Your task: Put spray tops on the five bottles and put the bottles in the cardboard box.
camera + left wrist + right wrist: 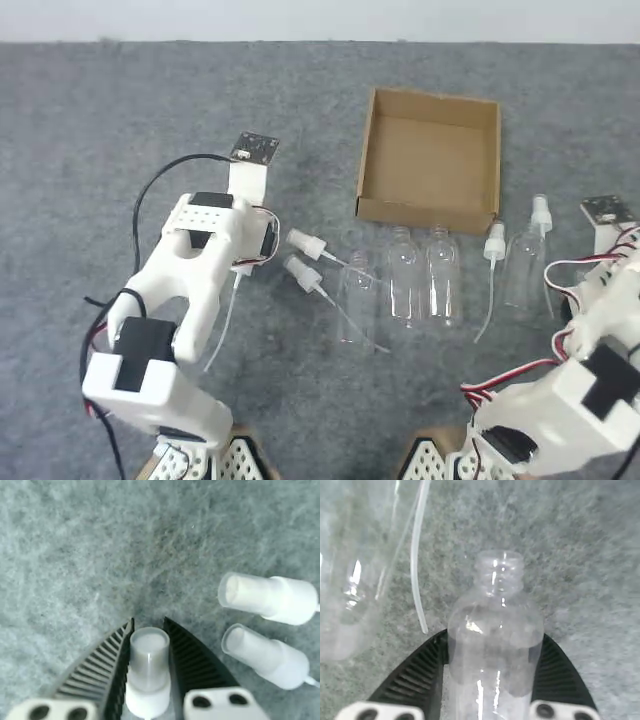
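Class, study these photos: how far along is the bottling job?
Done: no bottle is boxed; the box is empty. In hand: the left gripper is shut on a top, the right gripper on an open bottle. Left: joining those, capping the four bare bottles on the table, with four loose tops nearby, then boxing all five.

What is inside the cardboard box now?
Inside the cardboard box only its bare floor shows. The near wall covers a thin strip of floor, so that part cannot be checked.

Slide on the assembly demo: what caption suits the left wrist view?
Left gripper shut on a spray top over grey carpet, two loose spray tops lying nearby.
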Available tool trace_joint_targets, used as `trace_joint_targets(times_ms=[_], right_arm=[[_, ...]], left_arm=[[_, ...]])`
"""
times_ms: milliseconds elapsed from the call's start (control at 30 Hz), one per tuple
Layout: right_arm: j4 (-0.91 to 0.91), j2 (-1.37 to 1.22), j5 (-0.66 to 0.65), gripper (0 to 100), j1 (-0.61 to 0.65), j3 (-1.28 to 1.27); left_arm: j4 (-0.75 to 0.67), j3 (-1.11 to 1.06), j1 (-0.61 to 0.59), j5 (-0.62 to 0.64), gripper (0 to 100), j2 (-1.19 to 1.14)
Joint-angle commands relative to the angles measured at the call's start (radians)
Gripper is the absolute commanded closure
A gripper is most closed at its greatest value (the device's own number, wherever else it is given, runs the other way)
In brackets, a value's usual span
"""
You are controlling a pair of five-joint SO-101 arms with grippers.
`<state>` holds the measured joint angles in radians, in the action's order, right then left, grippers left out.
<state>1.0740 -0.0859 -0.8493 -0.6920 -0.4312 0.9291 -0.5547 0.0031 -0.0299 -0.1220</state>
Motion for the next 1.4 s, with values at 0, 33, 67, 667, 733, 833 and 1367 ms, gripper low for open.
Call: trace_joint_targets(times_ms=[0,33,67,667,733,833,1367], right_arm=[[0.007,0.113,0.021,83.0,0.035,0.049],[0.008,0.117,0.021,83.0,0.045,0.048],[0.008,0.12,0.021,83.0,0.056,0.048],[0.01,0.12,0.063,82.6,0.076,0.046],[0.012,0.12,0.063,80.1,0.074,0.037],[0.024,0.122,0.063,75.5,0.076,0.021],[0.104,0.122,0.061,76.3,0.09,0.193]], left_arm=[[-0.02,0.018,-0.028,0.005,90,0.071],[-0.018,0.022,-0.034,0.005,88,0.071],[-0.015,0.025,-0.037,0.005,87,0.068],[0.034,0.015,-0.034,-0.058,86,0.058],[0.028,-0.001,-0.035,-0.072,86,0.058],[0.009,-0.031,-0.035,-0.081,86,0.058],[0.117,0.018,-0.037,-0.1,98,0.264]])
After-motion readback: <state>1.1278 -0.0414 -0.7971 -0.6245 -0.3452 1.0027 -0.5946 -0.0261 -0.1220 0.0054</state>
